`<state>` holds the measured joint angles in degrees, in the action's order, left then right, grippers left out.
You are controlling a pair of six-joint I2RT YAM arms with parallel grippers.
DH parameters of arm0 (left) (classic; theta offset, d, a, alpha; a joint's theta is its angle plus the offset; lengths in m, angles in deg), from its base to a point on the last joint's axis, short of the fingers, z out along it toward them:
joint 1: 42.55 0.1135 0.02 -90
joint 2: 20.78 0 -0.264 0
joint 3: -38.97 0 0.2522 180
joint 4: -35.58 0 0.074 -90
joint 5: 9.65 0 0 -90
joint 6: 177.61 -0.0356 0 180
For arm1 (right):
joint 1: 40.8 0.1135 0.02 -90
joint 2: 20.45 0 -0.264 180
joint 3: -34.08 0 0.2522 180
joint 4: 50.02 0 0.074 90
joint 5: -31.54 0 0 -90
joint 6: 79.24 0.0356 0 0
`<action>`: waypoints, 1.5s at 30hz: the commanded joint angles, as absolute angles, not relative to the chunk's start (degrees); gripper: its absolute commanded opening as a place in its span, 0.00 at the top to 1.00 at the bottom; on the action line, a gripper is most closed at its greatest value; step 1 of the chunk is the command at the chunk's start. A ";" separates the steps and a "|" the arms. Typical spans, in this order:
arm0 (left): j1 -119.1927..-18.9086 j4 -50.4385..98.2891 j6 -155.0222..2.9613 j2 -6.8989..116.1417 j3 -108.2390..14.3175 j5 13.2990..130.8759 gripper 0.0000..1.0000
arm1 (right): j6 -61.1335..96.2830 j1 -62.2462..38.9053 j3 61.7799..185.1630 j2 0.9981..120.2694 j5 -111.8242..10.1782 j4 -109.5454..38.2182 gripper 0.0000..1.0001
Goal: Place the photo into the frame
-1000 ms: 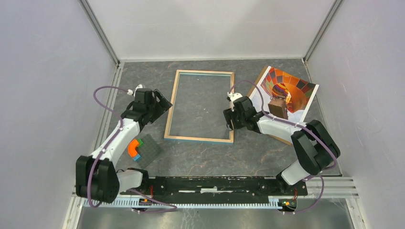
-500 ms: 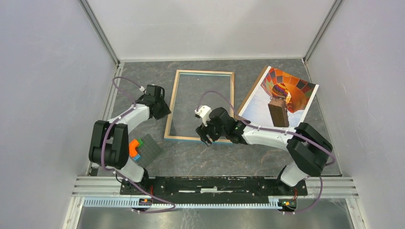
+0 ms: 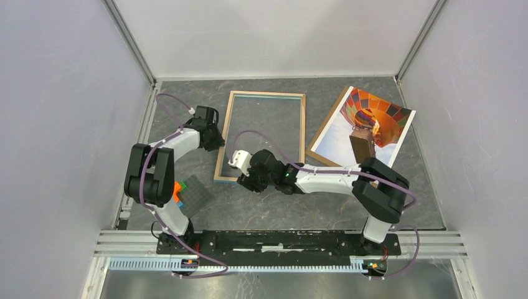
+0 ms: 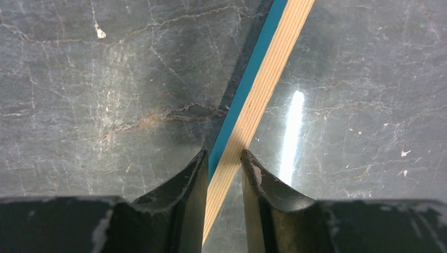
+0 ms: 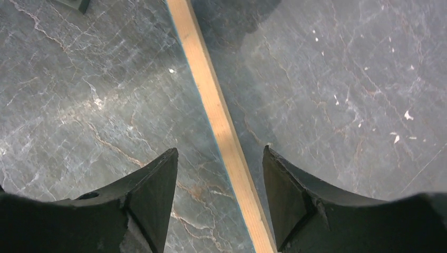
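The frame (image 3: pixel 303 137) lies flat in the middle of the table, light wood side up. My left gripper (image 3: pixel 215 142) is at its left rail. In the left wrist view that rail (image 4: pixel 274 52), wood with a blue edge, runs between the fingertips (image 4: pixel 197 171), which are close beside it, but the left gripper (image 4: pixel 224 158) is not yet shut on it. My right gripper (image 3: pixel 241 180) hovers over the near rail by the frame's near-left corner. It (image 5: pixel 220 153) stands open astride the rail (image 5: pixel 205 79), with a gap on each side. The photo (image 3: pixel 373 118), a balloon print, lies face up at the far right.
A grey baseplate (image 3: pixel 194 194) with orange, blue and green bricks (image 3: pixel 177 193) sits at the near left, close to the frame's corner. Its corner (image 5: pixel 74 4) shows in the right wrist view. Enclosure walls stand on the left, right and far sides.
My left gripper moved onto the frame's left rail and is closing on it. My right arm swung left from the frame's right rail to its near-left corner, jaws narrowing a little.
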<state>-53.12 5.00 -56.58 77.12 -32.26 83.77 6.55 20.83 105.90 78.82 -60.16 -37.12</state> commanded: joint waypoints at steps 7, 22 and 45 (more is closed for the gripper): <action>-52.29 4.26 -59.68 78.66 -32.96 85.79 0.65 | 2.55 25.90 113.86 85.12 -74.65 -39.19 0.45; -51.52 4.45 -60.02 77.19 -31.04 86.22 0.70 | 0.74 25.87 117.71 90.92 -76.63 -38.19 0.62; -51.45 2.58 -60.71 77.56 -30.95 87.17 0.80 | 16.16 25.76 123.89 99.13 -93.18 -29.90 0.69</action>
<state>-51.87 6.93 -57.11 77.63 -32.48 84.97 8.98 26.99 122.95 96.35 -86.23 -34.67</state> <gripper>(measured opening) 0.258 0.312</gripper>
